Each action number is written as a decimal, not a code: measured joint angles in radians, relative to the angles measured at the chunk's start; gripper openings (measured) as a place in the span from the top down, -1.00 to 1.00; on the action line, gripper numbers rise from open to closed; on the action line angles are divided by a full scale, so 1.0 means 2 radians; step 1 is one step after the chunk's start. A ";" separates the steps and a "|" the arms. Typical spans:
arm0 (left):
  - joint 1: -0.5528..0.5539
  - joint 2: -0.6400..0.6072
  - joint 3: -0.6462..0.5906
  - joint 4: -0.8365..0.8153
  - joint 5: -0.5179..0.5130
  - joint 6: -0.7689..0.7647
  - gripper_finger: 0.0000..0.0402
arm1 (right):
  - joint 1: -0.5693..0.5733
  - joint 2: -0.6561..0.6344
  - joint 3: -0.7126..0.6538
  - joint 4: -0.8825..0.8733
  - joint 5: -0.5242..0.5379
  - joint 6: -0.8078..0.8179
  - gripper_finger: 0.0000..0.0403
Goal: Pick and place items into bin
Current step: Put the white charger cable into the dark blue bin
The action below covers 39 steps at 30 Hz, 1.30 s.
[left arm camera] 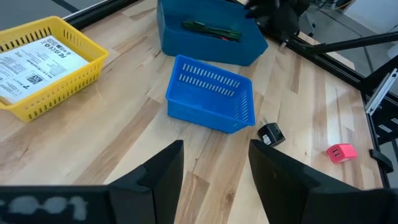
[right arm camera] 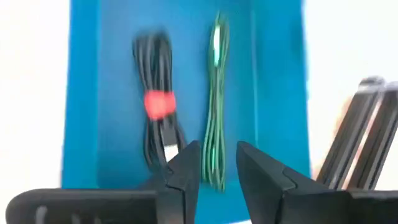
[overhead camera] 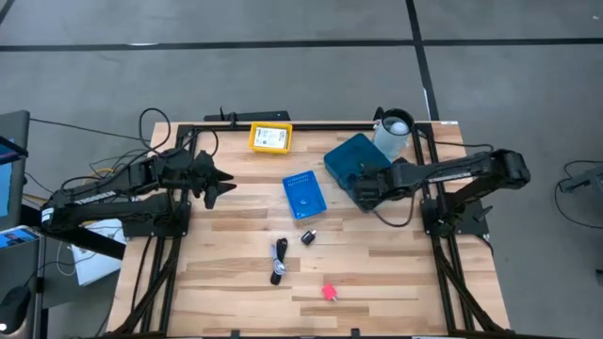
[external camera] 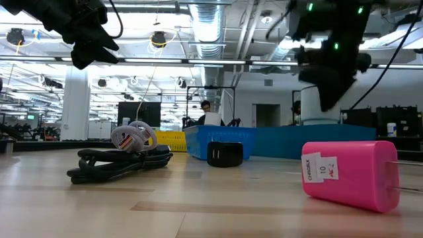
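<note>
My right gripper (right arm camera: 217, 165) is open and hovers above the deep blue bin (overhead camera: 350, 160) at the table's far right. A green cord bundle (right arm camera: 215, 118) and a black cord bundle with a red tie (right arm camera: 157, 118) lie on the bin's floor. The green bundle's end shows in the gap between the fingers. My left gripper (left arm camera: 214, 162) is open and empty, raised at the table's left (overhead camera: 224, 184). On the table lie a black cable (overhead camera: 279, 259), a small black adapter (overhead camera: 308, 237) and a pink plug piece (overhead camera: 330, 292). A white printed packet (left arm camera: 34, 62) lies in the yellow basket (overhead camera: 270, 137).
An empty blue mesh basket (overhead camera: 303, 195) sits mid-table between the arms. A white cylinder (overhead camera: 394, 132) stands just beyond the deep bin at the far right corner. A black bar (overhead camera: 245, 117) lies along the far edge. Bare wood stretches along the near edge.
</note>
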 joint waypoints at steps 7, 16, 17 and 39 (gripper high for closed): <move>0.000 0.000 0.000 0.009 0.000 0.023 0.15 | 0.066 -0.103 0.015 0.057 0.129 -0.007 0.53; 0.000 0.022 0.000 0.062 -0.023 0.100 0.15 | 0.173 -0.165 0.015 0.098 0.210 -0.037 0.54; 0.000 0.031 0.000 0.070 0.009 0.124 0.15 | 0.186 -0.165 0.015 0.097 0.217 -0.033 0.54; -0.231 0.313 0.031 0.076 0.036 0.309 0.15 | 0.337 -0.152 0.015 0.066 0.309 0.045 0.54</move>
